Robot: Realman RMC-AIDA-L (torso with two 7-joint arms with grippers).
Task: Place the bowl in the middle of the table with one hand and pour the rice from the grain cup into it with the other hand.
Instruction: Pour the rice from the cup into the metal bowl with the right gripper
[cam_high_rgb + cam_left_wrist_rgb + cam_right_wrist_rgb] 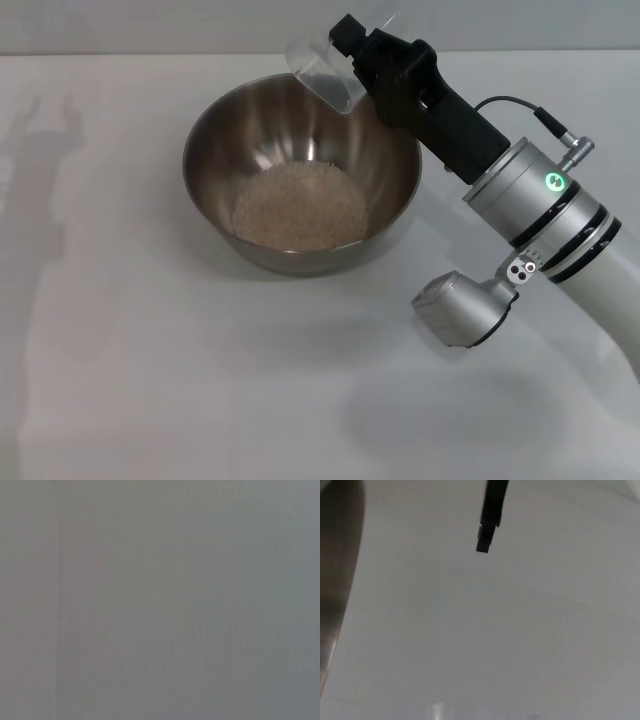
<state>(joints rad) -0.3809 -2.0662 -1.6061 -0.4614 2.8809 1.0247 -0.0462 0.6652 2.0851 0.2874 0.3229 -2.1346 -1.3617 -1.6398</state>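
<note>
The steel bowl (pixel 300 170) stands on the white table (pixel 150 380), a little behind the middle. A heap of pale rice (pixel 300 205) lies in its bottom. My right gripper (pixel 352 52) is shut on the clear grain cup (pixel 325 72) and holds it tipped over the bowl's far right rim, mouth toward the bowl; the cup looks empty. In the right wrist view a black fingertip (pixel 487 525) hangs over the table, with the bowl's wall (pixel 335 580) at one edge. My left gripper is out of view; its wrist view is only plain grey.
The right arm's silver forearm (pixel 540 210) reaches in from the right, over the table beside the bowl. The shadow of an arm (pixel 40 170) falls on the tabletop at the far left.
</note>
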